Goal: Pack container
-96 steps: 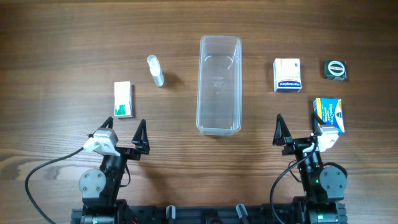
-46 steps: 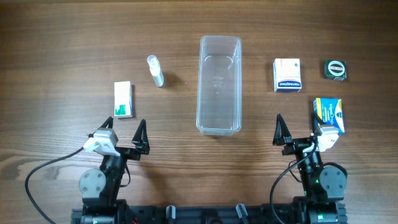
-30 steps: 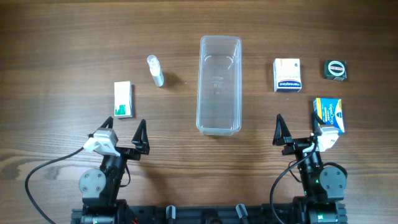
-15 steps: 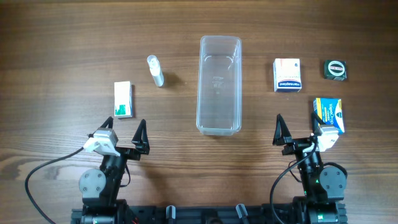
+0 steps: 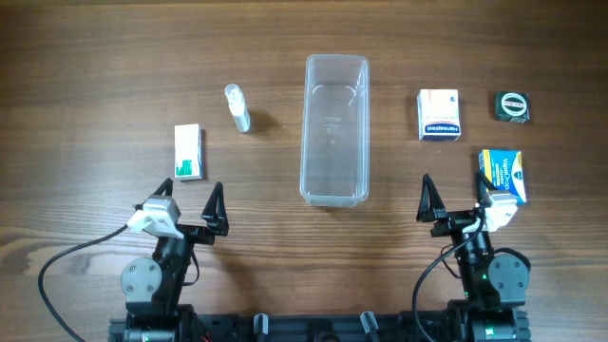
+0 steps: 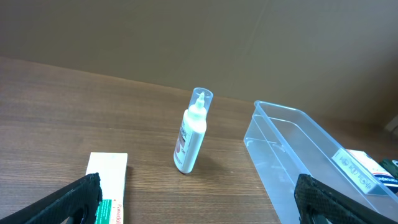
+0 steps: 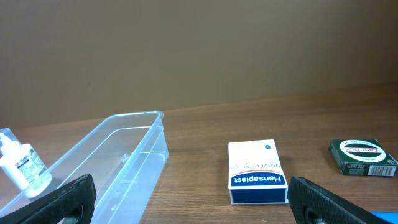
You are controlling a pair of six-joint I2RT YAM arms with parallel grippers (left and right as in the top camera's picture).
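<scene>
Nothing has shifted since the earlier frames. Left gripper sits at the near edge, fingers spread wide and holding nothing. Beyond it lies a green-and-white box, then a small white bottle. The clear container is at table centre. To its right are a Hansaplast box, a dark green tin and a blue-and-yellow box. Right gripper is near the last, fingers apart.

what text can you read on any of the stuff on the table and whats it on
"Hansaplast": white and blue box.
"Zam-Buk", faintly: small green box.
Spray bottle label: too small to read.
Green and white box: print blurred.
Blue and yellow box: print blurred.
</scene>
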